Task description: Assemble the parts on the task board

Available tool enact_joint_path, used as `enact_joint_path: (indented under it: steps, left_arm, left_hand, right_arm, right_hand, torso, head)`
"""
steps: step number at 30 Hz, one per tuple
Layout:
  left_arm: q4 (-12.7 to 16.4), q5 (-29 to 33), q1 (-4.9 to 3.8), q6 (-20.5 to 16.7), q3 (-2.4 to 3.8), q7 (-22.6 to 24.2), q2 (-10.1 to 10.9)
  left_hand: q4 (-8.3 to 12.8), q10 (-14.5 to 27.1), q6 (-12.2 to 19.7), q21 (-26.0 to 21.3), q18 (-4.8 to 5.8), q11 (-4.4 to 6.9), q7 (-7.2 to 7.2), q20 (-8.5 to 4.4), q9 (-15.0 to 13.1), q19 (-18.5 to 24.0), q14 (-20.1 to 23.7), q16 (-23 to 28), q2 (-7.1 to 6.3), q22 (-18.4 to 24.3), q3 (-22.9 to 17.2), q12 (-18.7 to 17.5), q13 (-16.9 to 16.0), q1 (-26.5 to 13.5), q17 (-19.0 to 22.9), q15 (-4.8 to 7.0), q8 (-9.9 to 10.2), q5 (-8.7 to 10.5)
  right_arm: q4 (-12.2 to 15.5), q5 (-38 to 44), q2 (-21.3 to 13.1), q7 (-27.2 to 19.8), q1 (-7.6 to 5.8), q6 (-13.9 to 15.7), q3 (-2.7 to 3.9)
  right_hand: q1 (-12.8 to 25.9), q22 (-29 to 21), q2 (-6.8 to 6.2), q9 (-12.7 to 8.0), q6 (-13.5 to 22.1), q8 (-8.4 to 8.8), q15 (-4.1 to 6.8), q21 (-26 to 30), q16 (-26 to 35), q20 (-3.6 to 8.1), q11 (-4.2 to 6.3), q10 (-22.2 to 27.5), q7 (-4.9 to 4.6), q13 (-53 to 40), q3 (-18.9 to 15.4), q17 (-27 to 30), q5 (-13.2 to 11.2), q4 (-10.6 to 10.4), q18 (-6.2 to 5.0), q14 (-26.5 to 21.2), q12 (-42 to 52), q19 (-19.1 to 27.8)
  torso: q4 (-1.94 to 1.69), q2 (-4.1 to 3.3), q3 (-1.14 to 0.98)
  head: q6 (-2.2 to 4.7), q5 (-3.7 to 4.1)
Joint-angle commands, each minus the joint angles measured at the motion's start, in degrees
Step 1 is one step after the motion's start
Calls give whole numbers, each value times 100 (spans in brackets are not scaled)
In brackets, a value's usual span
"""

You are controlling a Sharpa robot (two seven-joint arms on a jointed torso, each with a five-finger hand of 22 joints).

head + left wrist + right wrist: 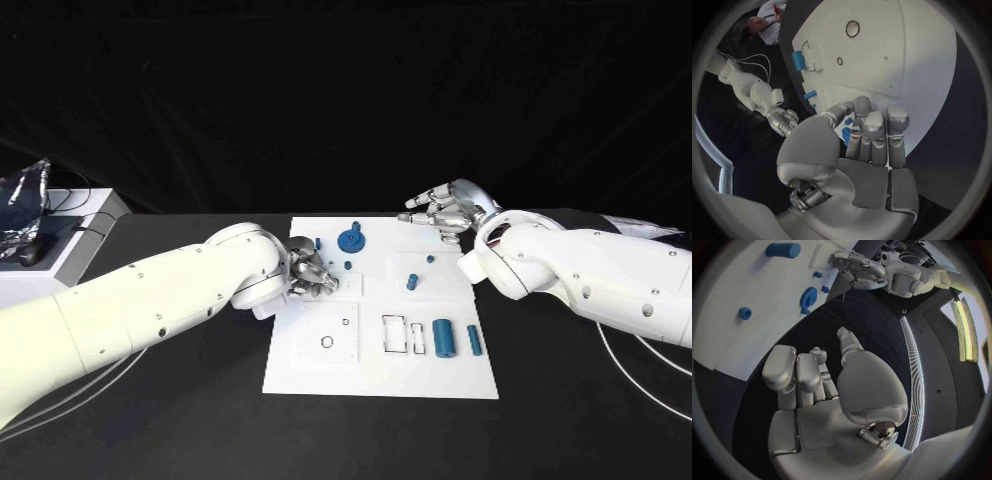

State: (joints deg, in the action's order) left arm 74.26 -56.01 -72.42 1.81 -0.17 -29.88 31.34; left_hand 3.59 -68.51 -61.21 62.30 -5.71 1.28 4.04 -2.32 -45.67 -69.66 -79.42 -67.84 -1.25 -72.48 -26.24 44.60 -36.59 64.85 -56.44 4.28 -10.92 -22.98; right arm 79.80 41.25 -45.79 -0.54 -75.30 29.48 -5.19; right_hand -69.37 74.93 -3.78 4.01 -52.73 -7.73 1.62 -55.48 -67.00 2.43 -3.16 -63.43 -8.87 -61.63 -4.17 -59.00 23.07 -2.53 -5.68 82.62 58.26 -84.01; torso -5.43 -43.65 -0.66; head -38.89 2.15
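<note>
Two hands at board [378, 375] | left hand [307, 273] at its left edge, fingers curled together, hold unclear | right hand [450, 212] beyond far edge, fingers apart, empty | parts [444, 338] on board | align before pressing.

I count one task board [378, 360], white. Blue parts: one round gear-like piece [352, 240], several small pegs [413, 282], one thick cylinder [444, 339], one slimmer cylinder [473, 337]. Two hands: left hand [307, 273], right hand [446, 211].
</note>
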Motion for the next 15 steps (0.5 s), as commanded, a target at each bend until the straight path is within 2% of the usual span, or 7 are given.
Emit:
enact_joint_path:
  steps: [1,5,7,9,11,12,15]
  left_arm:
    - [42,169,42,107,-27,49,46]
    - [138,263,50,38,-2,155,132]
    - [204,347,66,-28,22,266,192]
    - [282,464,96,-135,59,411,265]
    - [370,614,140,-301,111,629,354]
    - [425,745,173,-433,155,830,418]
    - [540,1117,245,-745,232,1318,562]
  left_hand:
    - [546,36,12,-22,-94,4,16,45,1130,-11,10,17,8,-9,-517,22,19,-35,7,-24,-16,-14]
    - [516,42,38,-57,-105,0,23,54,1154,4,15,28,-13,2,-444,23,47,-42,26,-28,-4,-4]
    - [464,96,73,-130,-115,-27,57,52,1256,51,46,67,-35,42,-358,-62,114,-63,71,-50,74,11]
    - [339,137,159,-280,-128,-57,84,41,1416,148,121,162,-61,132,-108,-156,198,-117,178,-76,205,25]
    - [164,300,231,-720,-175,-103,114,28,1620,450,428,605,-101,395,316,-305,309,-132,691,-115,346,41]
    - [44,386,222,-1111,-194,-137,131,42,1785,685,553,823,-86,636,743,-405,416,-2,897,-137,420,32]
    - [-197,527,156,-1642,-178,-230,227,75,2154,904,697,1116,-51,981,1440,-586,665,217,1155,-197,536,31]
  right_arm:
    - [20,50,-15,-13,7,-115,0]
    - [27,62,-42,-13,9,-114,-1]
    - [27,69,-58,-30,10,-102,-1]
    - [23,86,-79,-83,10,-92,-1]
    - [8,112,-107,-169,10,-64,-1]
    - [-8,126,-130,-241,10,-43,-1]
    - [-37,143,-183,-445,10,10,-1]
  right_hand:
    - [38,729,19,7,1,-10,1,22,25,-4,19,13,-53,1,-28,11,20,5,-95,-17,-18,-264]
    - [19,731,32,7,-2,-12,2,16,22,-3,20,8,-52,-2,-26,7,22,30,-94,-15,-15,-264]
    - [9,733,53,8,-8,-14,4,9,21,-2,22,3,-51,-4,-23,6,24,46,-93,-14,-11,-266]
    - [-66,735,138,7,-26,-17,9,-2,14,1,29,-13,-46,-13,10,0,8,130,-91,-12,1,-268]
    - [-102,739,211,3,-45,-6,12,-21,9,7,36,-17,-42,-11,12,-4,-2,272,-84,-12,-2,-266]
    - [-157,741,263,3,-70,2,16,-37,6,11,40,-21,-42,-13,35,-8,-3,396,-78,-11,-1,-264]
    - [-202,746,339,3,-160,27,28,-68,2,20,56,-43,-26,-21,94,-14,-23,624,-68,-12,5,-259]
  torso:
    - [-1,2,-1]
    - [-1,-3,0]
    - [1,-1,1]
    - [2,1,-1]
    - [2,4,2]
    - [2,4,6]
    - [4,4,12]
  head:
    - [38,25]
    - [84,62]
    - [102,64]
    - [107,73]
    - [124,80]
    - [146,95]
    - [196,127]
